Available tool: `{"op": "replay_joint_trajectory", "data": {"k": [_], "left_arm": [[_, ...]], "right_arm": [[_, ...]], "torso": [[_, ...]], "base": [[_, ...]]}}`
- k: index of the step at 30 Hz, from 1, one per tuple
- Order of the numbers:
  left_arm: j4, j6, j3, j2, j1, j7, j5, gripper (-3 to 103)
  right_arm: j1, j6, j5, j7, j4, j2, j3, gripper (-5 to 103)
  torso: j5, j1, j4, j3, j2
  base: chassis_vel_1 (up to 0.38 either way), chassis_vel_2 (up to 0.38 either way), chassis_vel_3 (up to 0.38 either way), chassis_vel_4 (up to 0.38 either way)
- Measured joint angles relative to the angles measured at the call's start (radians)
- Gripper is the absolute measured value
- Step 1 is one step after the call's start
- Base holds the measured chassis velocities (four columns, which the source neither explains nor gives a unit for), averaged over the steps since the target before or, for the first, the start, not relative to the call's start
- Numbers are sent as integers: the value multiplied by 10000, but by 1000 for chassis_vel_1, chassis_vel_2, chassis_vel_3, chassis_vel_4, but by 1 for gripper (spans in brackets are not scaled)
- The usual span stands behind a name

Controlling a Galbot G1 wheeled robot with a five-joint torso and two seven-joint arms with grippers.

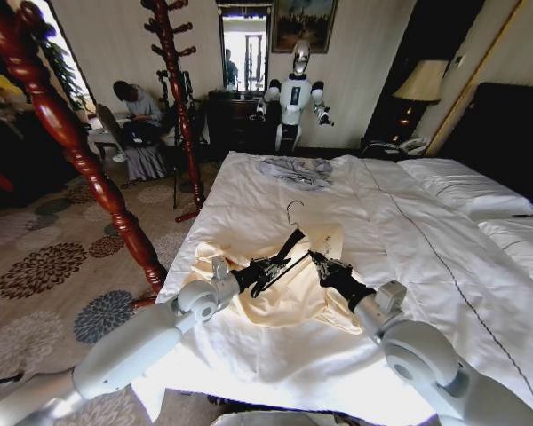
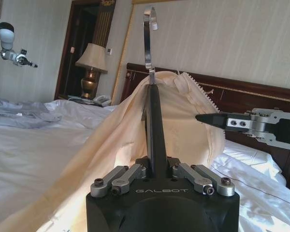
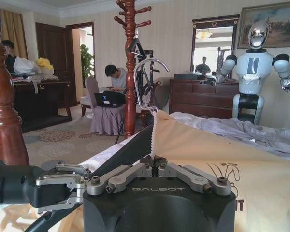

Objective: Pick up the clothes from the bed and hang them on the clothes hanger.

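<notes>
The clothes (image 1: 289,300), a pale cream-yellow garment, lie bunched on the white bed (image 1: 249,209) near its foot. The black clothes hanger (image 1: 288,245) with its silver hook (image 1: 293,211) is partly inside the garment. My left gripper (image 1: 265,269) is shut on the hanger's black arm (image 2: 154,130), and the cloth drapes over the hanger's other shoulder. My right gripper (image 1: 318,259) is shut on the garment's collar edge (image 3: 154,135), right beside the hanger (image 3: 128,151). In the left wrist view the right gripper's fingertips (image 2: 205,118) touch the cloth.
A smaller grey-blue garment (image 1: 295,170) lies farther up the bed. A reddish-brown coat stand rises from the floor at the bed's left side, and another wooden coat stand (image 1: 179,98) stands beyond it. White pillows (image 1: 466,186) lie at the right. Another robot (image 1: 295,93) stands by the far wall.
</notes>
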Motion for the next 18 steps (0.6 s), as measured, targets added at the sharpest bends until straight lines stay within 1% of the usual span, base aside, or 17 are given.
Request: {"op": "replay_joint_trajectory", "data": {"k": [1, 2, 3, 4, 6, 7, 8, 10, 14, 15, 16, 17, 18], "left_arm": [[-29, 0, 6, 16, 0, -15, 0, 18], [-47, -1, 8, 42, 0, -18, 0, 18], [-57, -4, 8, 73, 0, -20, 0, 18], [-57, -4, 8, 73, 0, -20, 0, 18], [-74, -15, -10, 138, -2, -23, -5, 18], [-92, -16, -18, 162, -6, -24, -13, 18], [-115, -20, -40, 186, -17, -24, -27, 18], [-117, -25, -55, 190, -25, -26, -30, 18], [-69, -49, -214, 146, -32, -58, -76, 18], [-69, -49, -214, 146, -32, -58, -76, 18], [-83, -55, -227, 171, -32, -59, -94, 18], [-114, -58, -232, 214, -29, -59, -104, 18], [-153, -61, -233, 260, -19, -59, -113, 18]], "right_arm": [[-3, -6, 25, 1, 2, -6, 9, -2], [-33, -7, 25, 2, 4, -6, 18, -2], [-64, -9, 24, 1, 12, -6, 23, 1], [-64, -9, 24, 1, 12, -6, 23, 1], [-124, -10, 29, 0, 38, 15, 49, 12], [-146, -10, 43, 1, 49, 19, 60, 12], [-196, -16, 120, 0, 96, 20, 77, 22], [-232, -29, 175, -6, 142, 18, 88, 22], [-689, -82, 334, -22, 499, 23, 186, 44], [-689, -82, 334, -22, 499, 23, 186, 44], [-830, -62, 352, -23, 544, 38, 259, 49], [-911, -23, 370, -23, 545, 52, 339, 49], [-959, 54, 383, -20, 508, 64, 417, 54]], "torso": [[0, 0, 0, 0, 0], [0, 0, 0, 0, 0], [0, 0, 0, 0, 0], [0, 0, 0, 0, 0], [1, 0, 0, 0, 0], [1, 0, 0, 0, 0], [1, 0, 1, 0, 0], [1, 0, 1, 1, 0], [0, 0, 0, 0, 1], [0, 0, 0, 0, 1], [-1, 0, -2, 0, 0], [0, 0, -3, 0, 0], [0, -1, -3, 0, 1]], "base": [[0, 0, 0, 0], [0, 0, 0, 0], [0, 0, 0, 0], [0, 0, 0, 0], [0, 0, 0, 0], [0, 0, 0, 0], [0, 0, 0, 0], [0, 0, 0, 0], [0, 0, 0, 0], [0, 0, 0, 0], [0, 0, 0, 0], [0, 0, 0, 0], [0, 0, 0, 0]]}}
